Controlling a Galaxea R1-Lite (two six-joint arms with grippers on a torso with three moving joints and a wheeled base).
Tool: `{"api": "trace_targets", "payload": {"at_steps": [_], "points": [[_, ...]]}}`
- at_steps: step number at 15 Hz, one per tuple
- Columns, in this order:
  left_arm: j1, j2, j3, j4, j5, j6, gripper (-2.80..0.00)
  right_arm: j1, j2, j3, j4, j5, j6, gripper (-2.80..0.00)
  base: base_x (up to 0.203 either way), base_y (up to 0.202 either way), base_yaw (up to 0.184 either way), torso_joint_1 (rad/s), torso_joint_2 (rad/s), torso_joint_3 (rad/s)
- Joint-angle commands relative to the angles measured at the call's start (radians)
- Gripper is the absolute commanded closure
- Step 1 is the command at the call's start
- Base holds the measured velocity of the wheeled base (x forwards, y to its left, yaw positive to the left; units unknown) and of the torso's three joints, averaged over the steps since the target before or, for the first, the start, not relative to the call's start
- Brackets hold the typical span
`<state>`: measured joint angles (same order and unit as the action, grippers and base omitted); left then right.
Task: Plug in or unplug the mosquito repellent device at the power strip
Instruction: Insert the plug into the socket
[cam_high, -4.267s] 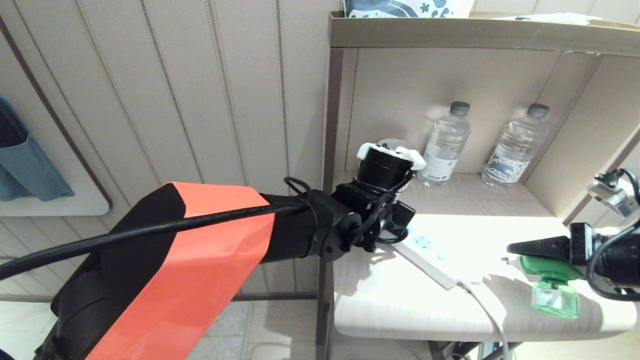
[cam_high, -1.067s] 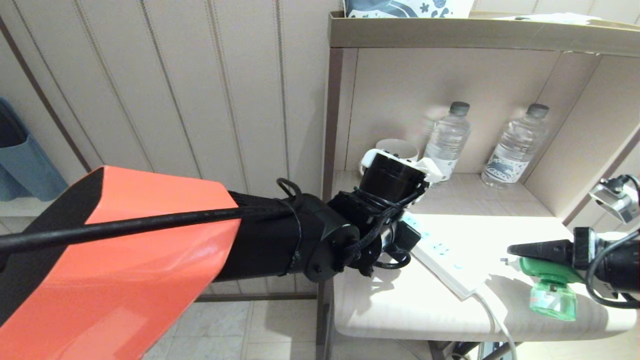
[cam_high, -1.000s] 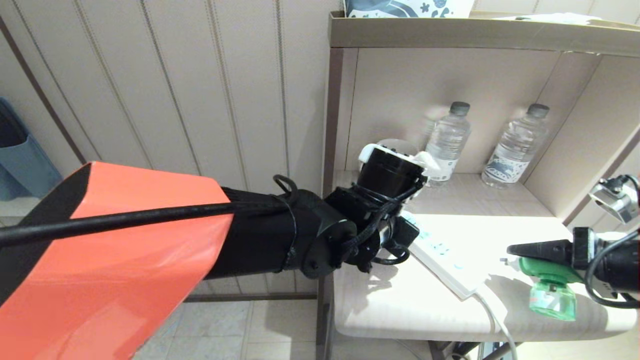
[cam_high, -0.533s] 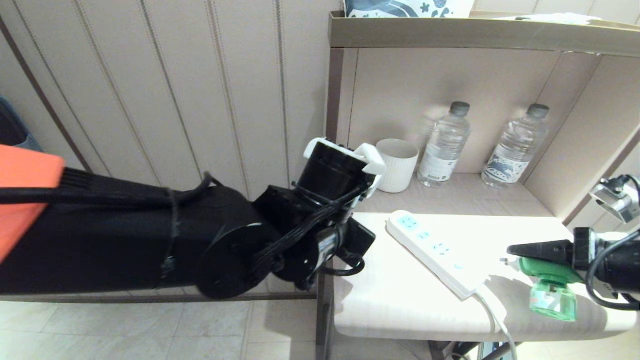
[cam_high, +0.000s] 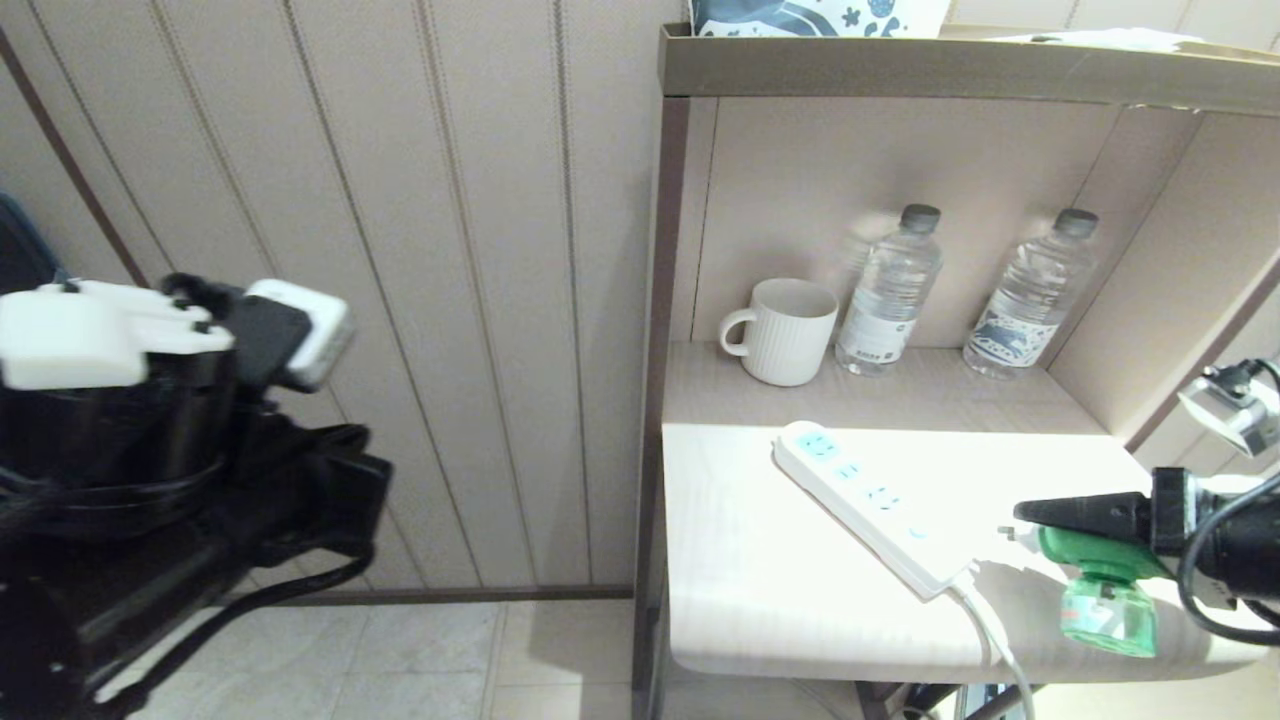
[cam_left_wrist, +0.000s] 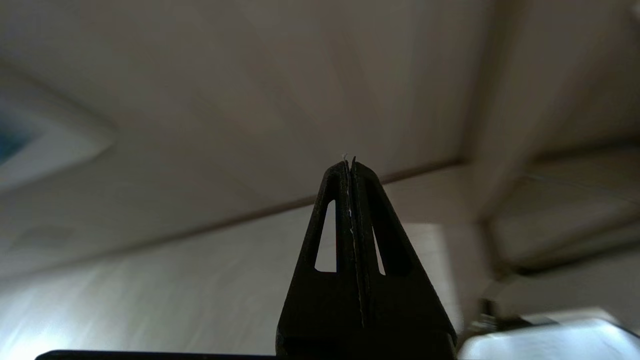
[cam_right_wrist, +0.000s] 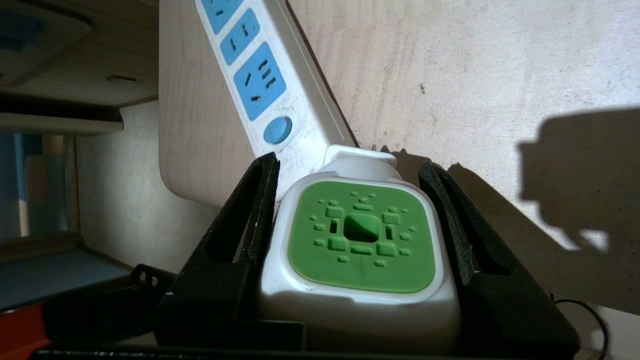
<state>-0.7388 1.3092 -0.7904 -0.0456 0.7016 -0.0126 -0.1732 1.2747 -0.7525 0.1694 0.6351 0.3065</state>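
Left arm (cam_high: 150, 440) withdrawn, mug (cam_high: 785, 330) uncovered

No legible text; water bottles (cam_high: 888, 290) labels unreadable.

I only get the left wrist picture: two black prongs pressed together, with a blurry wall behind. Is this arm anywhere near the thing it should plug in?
Observer: No. The head view shows the left arm off by the wall panels, away from the table.
Operator: Then where is the plug-in thing?
Observer: The right pincer is shut on the mosquito repellent device, one finger on each side of its white body.
Operator: Is it plugged in?
Observer: No. It is held beside the cord end of the power strip, whose visible blue sockets are all empty.
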Motion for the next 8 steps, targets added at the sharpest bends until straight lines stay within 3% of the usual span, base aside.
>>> {"api": "trace_targets", "payload": {"at_steps": [1, 4, 8], "points": [[0.207, -0.227, 0.160, 0.036, 0.087, -0.052, 0.00, -0.004, -0.011, 0.012, 0.001, 0.005, -0.019, 0.00, 0.000, 0.000, 0.000, 0.000, 0.00, 0.000], [0.403, -0.413, 0.399, -0.023, 0.124, -0.084, 0.00, -0.006, -0.028, 0.025, 0.001, 0.005, -0.021, 0.00, 0.000, 0.000, 0.000, 0.000, 0.00, 0.000], [0.503, -0.684, 0.509, 0.022, 0.131, -0.084, 0.00, 0.004, -0.091, 0.041, -0.001, 0.005, -0.021, 0.00, 0.000, 0.000, 0.000, 0.000, 0.00, 0.000]]}}
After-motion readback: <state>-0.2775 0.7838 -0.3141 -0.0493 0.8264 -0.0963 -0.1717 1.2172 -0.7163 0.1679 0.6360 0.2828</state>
